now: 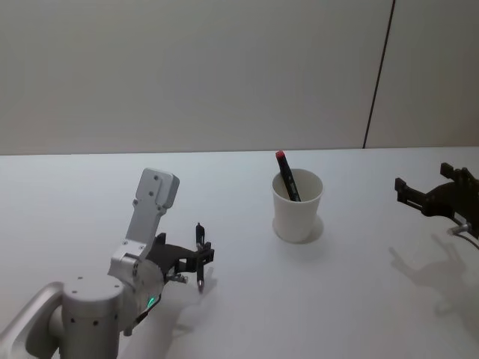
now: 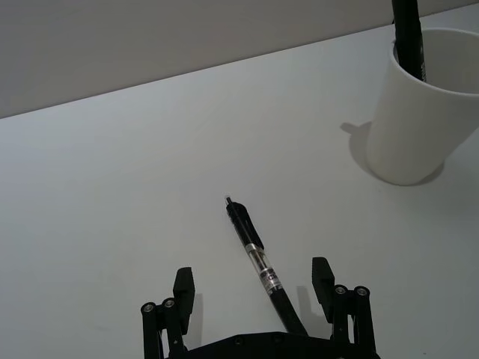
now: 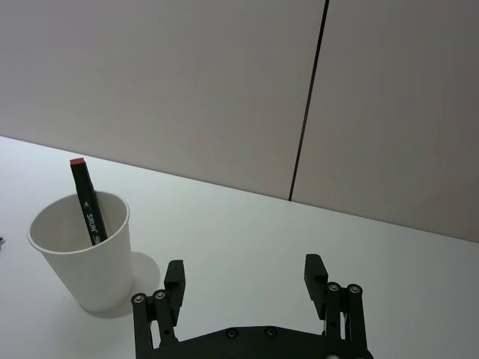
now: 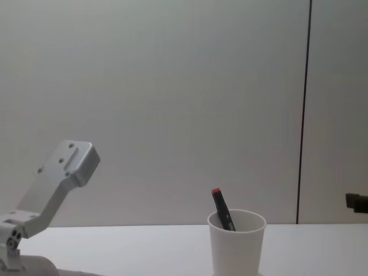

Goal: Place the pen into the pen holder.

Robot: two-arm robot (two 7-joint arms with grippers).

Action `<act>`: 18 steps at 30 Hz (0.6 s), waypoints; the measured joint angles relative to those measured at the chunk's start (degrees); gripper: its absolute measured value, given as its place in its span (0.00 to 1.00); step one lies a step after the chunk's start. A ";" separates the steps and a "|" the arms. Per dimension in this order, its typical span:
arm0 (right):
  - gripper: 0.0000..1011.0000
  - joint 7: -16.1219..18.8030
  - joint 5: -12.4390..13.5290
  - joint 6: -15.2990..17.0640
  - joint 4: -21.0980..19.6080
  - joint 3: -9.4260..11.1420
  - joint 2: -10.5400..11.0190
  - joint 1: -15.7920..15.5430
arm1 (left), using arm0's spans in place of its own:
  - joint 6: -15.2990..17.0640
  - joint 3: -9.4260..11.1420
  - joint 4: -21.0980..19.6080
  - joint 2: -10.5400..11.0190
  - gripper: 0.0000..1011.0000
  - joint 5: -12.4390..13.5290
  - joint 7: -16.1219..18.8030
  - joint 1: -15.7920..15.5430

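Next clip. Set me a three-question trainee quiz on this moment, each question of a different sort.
1. True or false: the left gripper is shut on the pen.
2. What stands in the pen holder? A) a red-capped marker B) scissors C) nothing
3. Fill in: the right gripper has its fingers ____.

Key:
1. False. Its fingers are open on either side of the pen, which lies on the table.
2. A.
3. Open.
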 joint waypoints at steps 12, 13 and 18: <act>0.99 0.00 0.00 0.00 0.00 0.00 0.00 0.00 | -0.52 -0.17 4.04 -1.49 0.99 0.98 -1.95 -2.01; 0.99 0.00 0.00 0.00 0.00 0.00 0.00 0.00 | -0.52 -0.18 4.28 -1.57 0.99 1.08 -2.13 -2.13; 0.99 0.00 0.00 0.00 0.00 0.00 0.00 0.00 | -0.46 -0.21 5.84 -2.10 0.99 1.51 -3.05 -2.86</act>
